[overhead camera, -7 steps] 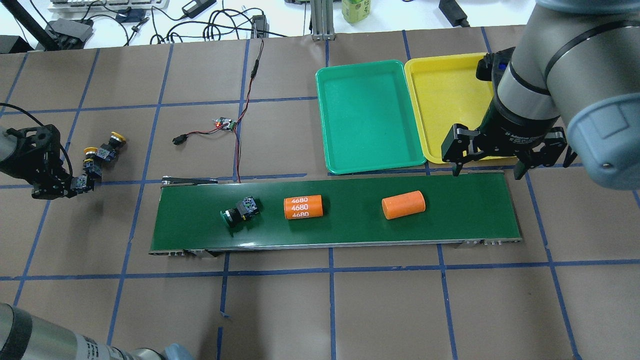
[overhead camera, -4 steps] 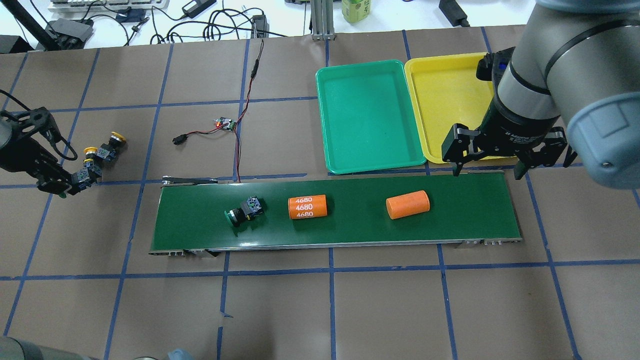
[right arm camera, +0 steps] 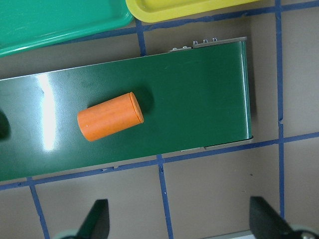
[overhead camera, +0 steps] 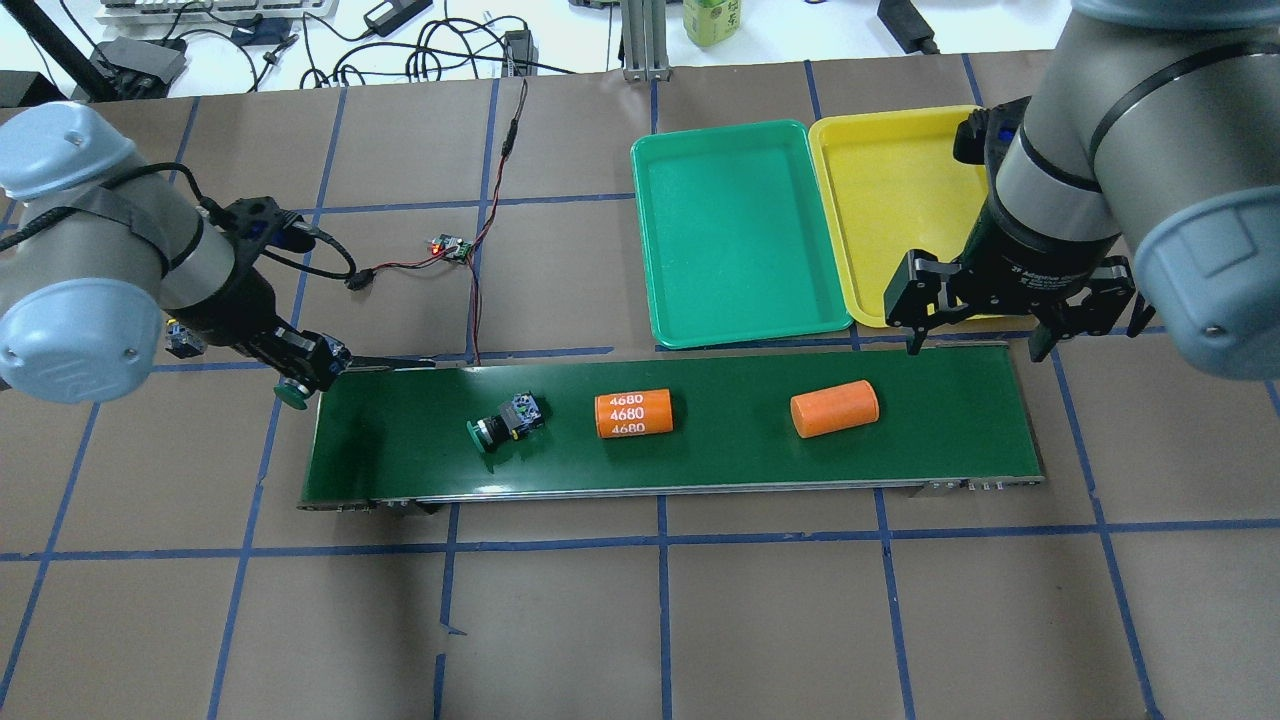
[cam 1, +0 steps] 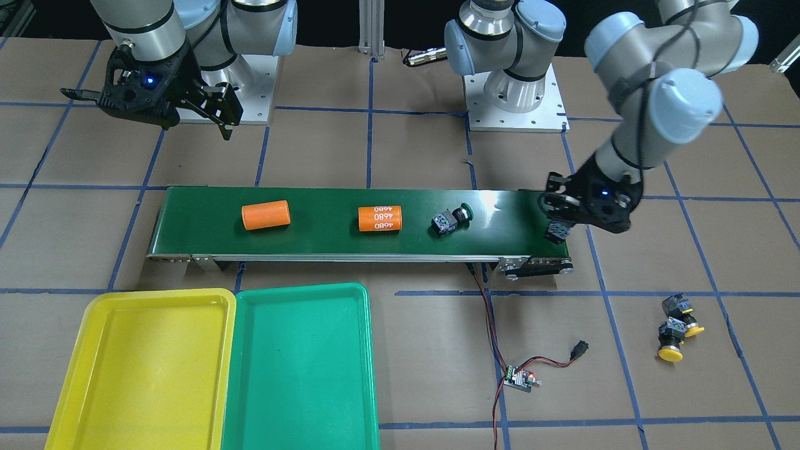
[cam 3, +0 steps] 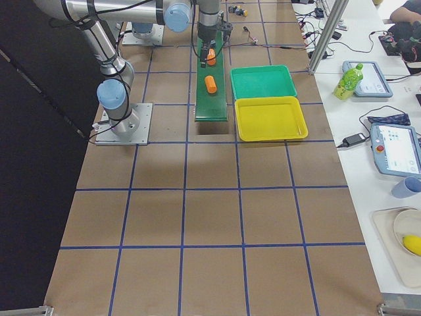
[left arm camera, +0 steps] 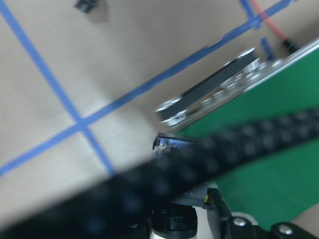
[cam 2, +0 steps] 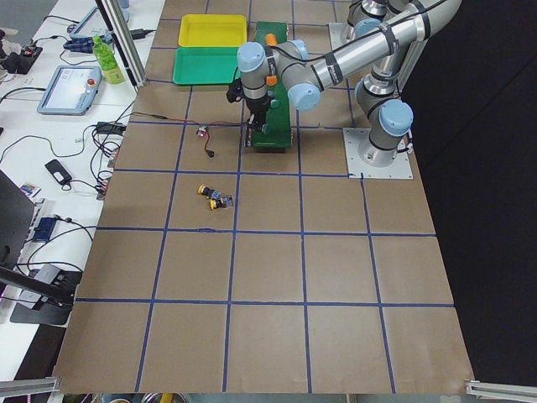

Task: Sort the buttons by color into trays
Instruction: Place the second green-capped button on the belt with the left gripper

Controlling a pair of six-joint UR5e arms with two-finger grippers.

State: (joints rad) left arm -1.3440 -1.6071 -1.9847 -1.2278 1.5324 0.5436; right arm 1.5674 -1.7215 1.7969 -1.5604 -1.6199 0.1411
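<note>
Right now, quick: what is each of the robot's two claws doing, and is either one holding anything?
Left gripper: closed on a green-capped button.
Right gripper: open, holding nothing.

This is a robotics laboratory. Two industrial arms (cam 1: pixel 512 37) stand bolted on metal base plates (cam 1: pixel 537 119) on a large table (overhead camera: pixel 560 620), which is covered with brown paper and divided into squares by blue tape (overhead camera: pixel 660 540). On it are a small conveyor belt (overhead camera: pixel 930 420) and a bare circuit board (cam 1: pixel 520 379). Beside the table is a white bench (cam 3: pixel 398 89) with a teach pendant (cam 3: pixel 393 150) and many loose cables (overhead camera: pixel 450 45).
</note>
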